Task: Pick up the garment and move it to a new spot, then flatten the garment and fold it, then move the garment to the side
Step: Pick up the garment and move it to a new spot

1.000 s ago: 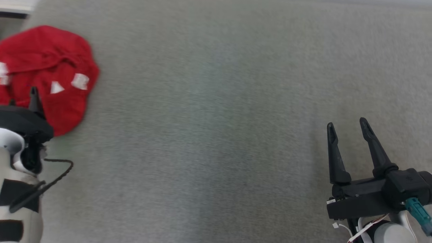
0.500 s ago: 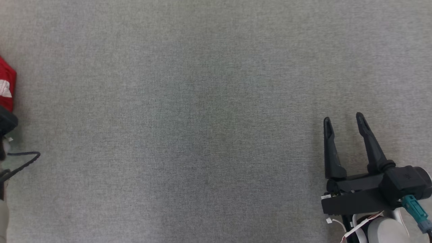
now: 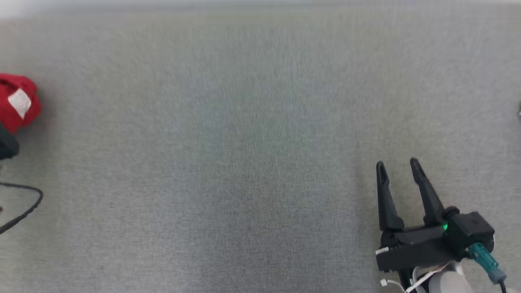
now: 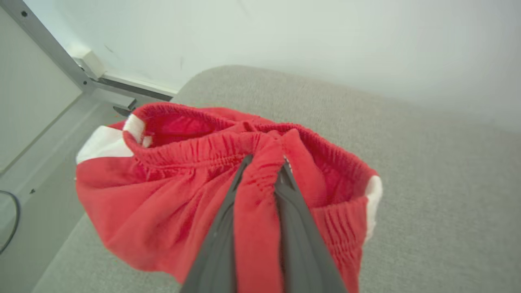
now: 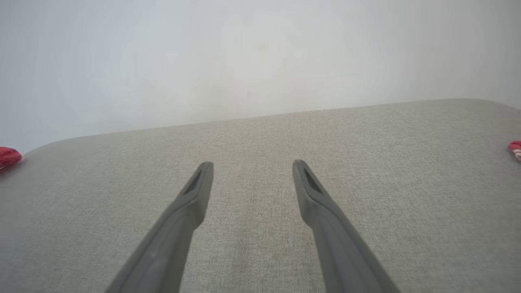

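Left pincer (image 4: 266, 160): clenched on garment (image 4: 163, 203), one fold of the elastic waistband (image 4: 195, 150) pinched between the two fingers. Right pincer (image 3: 397, 162): released, fingers spread, nothing between them, at 5 o'clock in head view over bare counter (image 3: 244, 122), well apart from garment.

Garment location: 9 o'clock edge of head view, mostly cut off there. In left wrist view, near a rounded counter corner, with floor (image 4: 28, 244) at 8 o'clock and a grey metal frame (image 4: 53, 51) at 10 o'clock beyond. Cannot tell whether hanging free or resting on counter.

Risks, by judgement:
- Slipping out mid-carry, from a narrow bite on a single gathered fold bearing the weight of all the rest.
- Dropping to the floor, from a release or slip this close to the corner.
- Dragging and rolling under itself en route to a new spot, from low cloth at 7 o'clock on a likely grippy fabric counter.
- Landing as a ball, which would make flattening harder, with right pincer too far off to help yet.

Orientation: bunched, so no true long axis readable. In left wrist view, waistband mouth open toward 12 o'clock, rim running roughly 9 to 4 o'clock, white patches (image 4: 101, 142) at both ends. Body of cloth sagging from the pinch toward 7 o'clock. Leg ends hidden.
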You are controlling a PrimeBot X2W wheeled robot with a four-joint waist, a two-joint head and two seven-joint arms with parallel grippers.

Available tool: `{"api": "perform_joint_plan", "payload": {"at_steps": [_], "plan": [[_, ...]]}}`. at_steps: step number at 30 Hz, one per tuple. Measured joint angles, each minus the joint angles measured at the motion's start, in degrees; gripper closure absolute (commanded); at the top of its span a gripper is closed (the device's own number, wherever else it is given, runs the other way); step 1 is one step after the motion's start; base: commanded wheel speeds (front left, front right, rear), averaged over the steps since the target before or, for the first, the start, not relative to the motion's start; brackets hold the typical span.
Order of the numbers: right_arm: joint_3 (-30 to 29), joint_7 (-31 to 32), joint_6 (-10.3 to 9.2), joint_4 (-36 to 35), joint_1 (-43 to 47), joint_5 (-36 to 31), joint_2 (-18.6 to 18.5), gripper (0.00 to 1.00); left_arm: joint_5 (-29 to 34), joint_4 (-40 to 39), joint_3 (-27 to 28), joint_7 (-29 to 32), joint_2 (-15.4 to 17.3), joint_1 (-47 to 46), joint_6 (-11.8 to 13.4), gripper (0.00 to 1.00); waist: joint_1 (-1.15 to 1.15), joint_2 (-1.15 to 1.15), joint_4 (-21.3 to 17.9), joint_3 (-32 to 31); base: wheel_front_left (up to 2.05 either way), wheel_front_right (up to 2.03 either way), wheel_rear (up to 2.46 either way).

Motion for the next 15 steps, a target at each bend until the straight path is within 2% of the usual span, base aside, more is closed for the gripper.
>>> {"api": "perform_joint_plan", "payload": {"at_steps": [7, 15], "plan": [[-0.54, -1.82, 0.00, 3.37, 2.31, 1.90, 0.03, 0.00, -0.18, -14.44, -4.70, 4.10, -0.32, 1.54, -0.46, 1.00, -0.01, 0.00, -0.12, -8.35, 0.00, 0.00, 0.00], [-1.19, -2.30, 0.00, 4.19, 3.64, 2.11, 0.02, 0.00, -4.00, -33.21, -10.32, 8.51, -4.47, 5.12, -0.81, 1.00, -0.02, -0.01, -1.97, -14.91, 0.00, 0.00, 0.00]]}}
